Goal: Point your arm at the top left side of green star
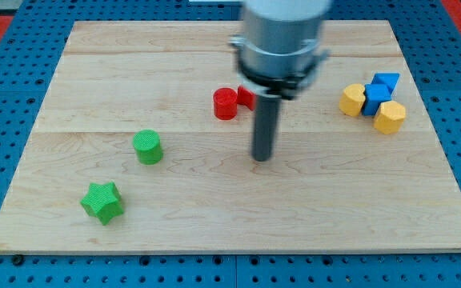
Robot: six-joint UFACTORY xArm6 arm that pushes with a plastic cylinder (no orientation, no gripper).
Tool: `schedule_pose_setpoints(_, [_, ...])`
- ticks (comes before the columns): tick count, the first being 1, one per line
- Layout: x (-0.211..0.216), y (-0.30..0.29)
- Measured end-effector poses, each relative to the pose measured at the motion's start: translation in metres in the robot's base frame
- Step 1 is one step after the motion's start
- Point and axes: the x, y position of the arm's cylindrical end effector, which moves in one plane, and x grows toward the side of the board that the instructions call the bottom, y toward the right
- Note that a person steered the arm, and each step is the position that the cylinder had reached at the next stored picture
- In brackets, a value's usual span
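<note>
The green star lies near the board's bottom left corner. My tip rests on the board near the middle, well to the right of the star and a little above it in the view. A green cylinder stands between them, up and right of the star. The tip touches no block.
A red cylinder and a second red block, partly hidden by the arm, sit just up and left of the rod. Two yellow blocks and two blue blocks cluster at the right. The wooden board lies on a blue pegboard.
</note>
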Motion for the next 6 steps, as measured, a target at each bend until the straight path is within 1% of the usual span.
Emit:
schedule_pose_setpoints(1, [-0.047, -0.054])
schedule_pose_setpoints(2, [-0.082, -0.108])
schedule_pose_setpoints(3, [-0.068, -0.201])
schedule_pose_setpoints(4, [-0.012, -0.259])
schedule_pose_setpoints(5, [0.067, -0.214])
schedule_pose_setpoints(6, [0.099, -0.146])
